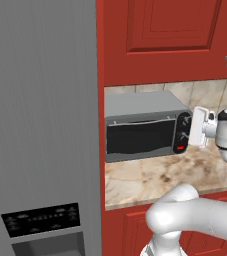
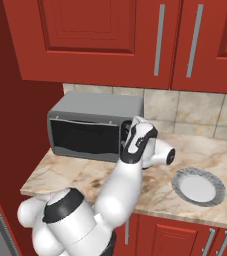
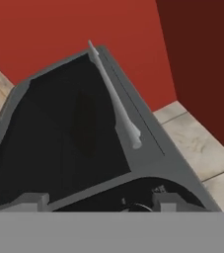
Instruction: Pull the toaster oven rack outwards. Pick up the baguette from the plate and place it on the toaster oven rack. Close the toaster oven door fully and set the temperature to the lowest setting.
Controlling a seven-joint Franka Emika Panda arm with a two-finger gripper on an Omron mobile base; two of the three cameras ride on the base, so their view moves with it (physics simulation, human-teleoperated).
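Observation:
The toaster oven [image 1: 141, 106] stands on the counter against the red side panel. Its toaster oven door [image 1: 140, 136] of dark glass is up and shut, seen too in the right base view [image 2: 82, 137] and hand view [image 3: 69, 133]. My gripper [image 1: 192, 128] is at the black control panel, beside the two knobs [image 1: 185, 121]. In the hand view my gripper [image 3: 101, 202] has its fingers [image 3: 32, 200] wide apart, with a dark round knob [image 3: 138, 197] low between them. The plate [image 2: 199, 186] lies bare on the counter to the right. The toaster oven rack and the baguette are hidden.
A tall grey fridge [image 1: 40, 125] fills the left side. Red wall cabinets [image 2: 135, 35] hang over the oven. A red button [image 1: 180, 148] sits under the knobs. The marble counter [image 1: 150, 177] stretches in front of the oven and to its right.

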